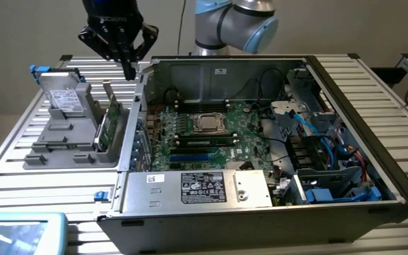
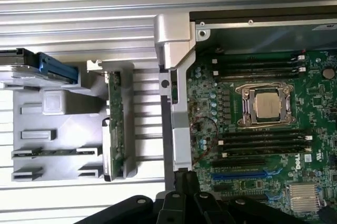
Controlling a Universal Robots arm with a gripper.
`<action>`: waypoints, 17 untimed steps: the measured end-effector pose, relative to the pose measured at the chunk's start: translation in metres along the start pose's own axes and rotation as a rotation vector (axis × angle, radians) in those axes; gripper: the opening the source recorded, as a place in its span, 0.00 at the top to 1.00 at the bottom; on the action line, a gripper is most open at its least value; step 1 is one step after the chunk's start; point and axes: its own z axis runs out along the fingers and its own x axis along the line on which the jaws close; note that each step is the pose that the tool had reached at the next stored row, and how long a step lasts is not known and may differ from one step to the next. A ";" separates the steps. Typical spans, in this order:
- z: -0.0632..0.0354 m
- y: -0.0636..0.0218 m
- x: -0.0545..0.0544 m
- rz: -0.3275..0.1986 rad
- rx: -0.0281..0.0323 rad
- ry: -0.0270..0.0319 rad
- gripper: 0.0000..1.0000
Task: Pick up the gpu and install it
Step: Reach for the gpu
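– Gripper (image 2: 185, 182) sits closest to the wrist view's lens. What are its fingers doing?
– They are pressed together with nothing between them. It hangs above the corner of the computer case (image 1: 140, 159) that faces the grey holder (image 1: 55, 156).
– And the gpu (image 1: 112, 125)?
– It is standing on its long edge in the holder, on the side nearest the case and away from the tabletop's (image 1: 13, 186) edge at the exterior view's left. Nothing is touching it.
– So how far along is the task?
– I'd say barely started: 0 steps show as done. The pick-up and the install are both left, and no card stands in the motherboard (image 1: 204, 141).
– What's the count?
– 1 gpu, 1 hard drive (image 1: 66, 98) with blue tabs, 1 holder, 1 open case, 1 motherboard and 1 gripper.
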 end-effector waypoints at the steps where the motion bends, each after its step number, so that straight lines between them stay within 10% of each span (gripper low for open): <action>1: 0.0003 -0.0003 0.004 0.000 0.0001 0.0001 0.88; 17: 0.0081 -0.0059 0.077 0.000 -0.0001 -0.0021 0.88</action>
